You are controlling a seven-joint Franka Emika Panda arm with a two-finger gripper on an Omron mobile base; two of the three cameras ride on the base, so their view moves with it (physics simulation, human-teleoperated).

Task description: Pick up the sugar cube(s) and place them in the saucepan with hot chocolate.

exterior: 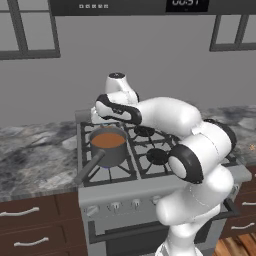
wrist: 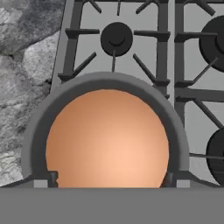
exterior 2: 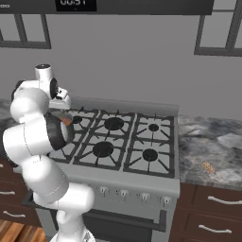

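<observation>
The fingers (wrist: 107,181) stand apart, empty, directly above the saucepan with hot chocolate (wrist: 107,146) on the stove (wrist: 144,57).

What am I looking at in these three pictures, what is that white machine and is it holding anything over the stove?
The white machine is a robot arm in a computer-rendered kitchen. Two pictures come from cameras riding on its base, one behind it on the left, one on the right. The third looks down from a camera on its hand.

On the stove sits a small grey saucepan of orange-brown hot chocolate, on the front left burner, its dark handle pointing toward the front. The arm reaches over it, so the hand camera looks straight into the liquid.

The gripper has two small dark fingertips at the bottom of that picture. They stand wide apart with nothing between them, so it holds nothing. I can make out what is likely a sugar cube on the counter to the right of the stove.
</observation>
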